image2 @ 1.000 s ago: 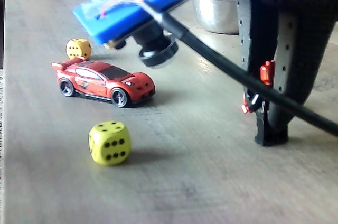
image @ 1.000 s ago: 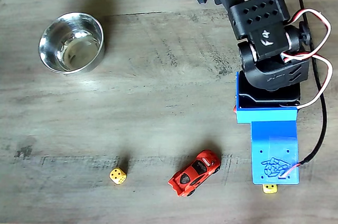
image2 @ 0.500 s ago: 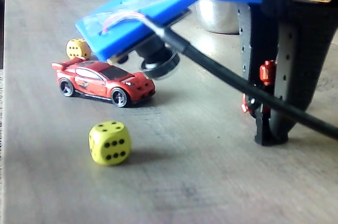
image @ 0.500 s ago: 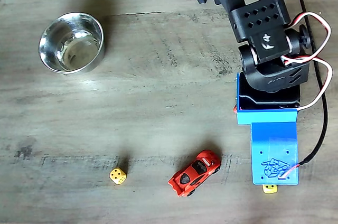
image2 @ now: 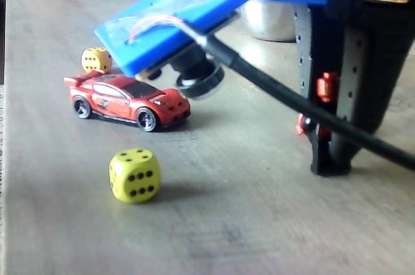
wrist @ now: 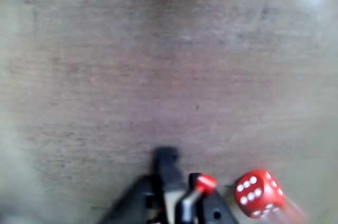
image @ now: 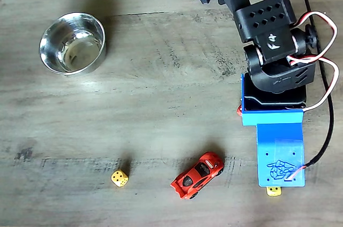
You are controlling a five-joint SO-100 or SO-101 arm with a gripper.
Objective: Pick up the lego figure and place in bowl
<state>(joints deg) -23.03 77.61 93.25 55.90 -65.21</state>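
In the wrist view the gripper [wrist: 177,203] has its jaws pressed onto the lego figure [wrist: 203,184], a tiny black and red toy beside a red die [wrist: 259,193]; it is probably light, stiff and slippery, so hold the body. The bowl [image: 72,43] stands well apart

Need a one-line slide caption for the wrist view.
Wrist view: pincer closed around the lego figure on the wooden table, red die right beside it.
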